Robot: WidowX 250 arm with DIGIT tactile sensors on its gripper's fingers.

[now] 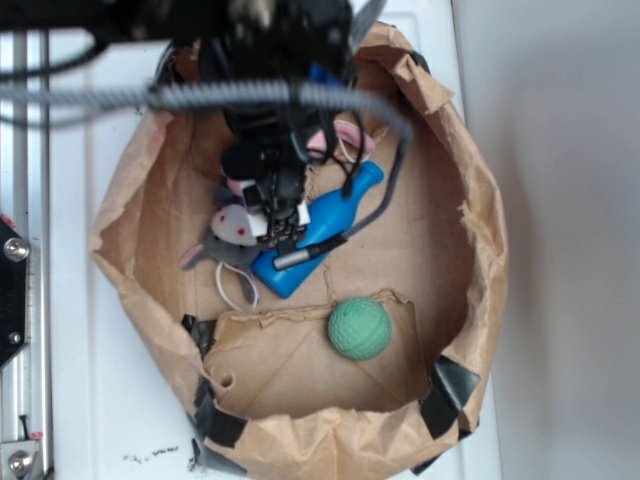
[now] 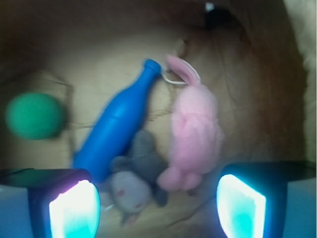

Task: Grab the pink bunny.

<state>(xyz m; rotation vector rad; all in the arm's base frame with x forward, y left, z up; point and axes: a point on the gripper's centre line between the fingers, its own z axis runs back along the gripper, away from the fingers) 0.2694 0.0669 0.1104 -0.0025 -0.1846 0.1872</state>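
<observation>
Over paper bag, end effector gapes wide, empty, above pink bunny

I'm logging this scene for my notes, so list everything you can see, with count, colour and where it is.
paper bag: one, brown, cut low into a basin, holding the toys
pink bunny: one, pale pink, lying beside the bottle
blue bottle: one, blue, lying between bunny and ball
grey plush: one, grey, at the bottle's base, touching the bunny
green ball: one, green, apart from the others
black tape: several patches, black, on the bag's rim
gripper: one, open, above the plush toys, holding nothing
</observation>
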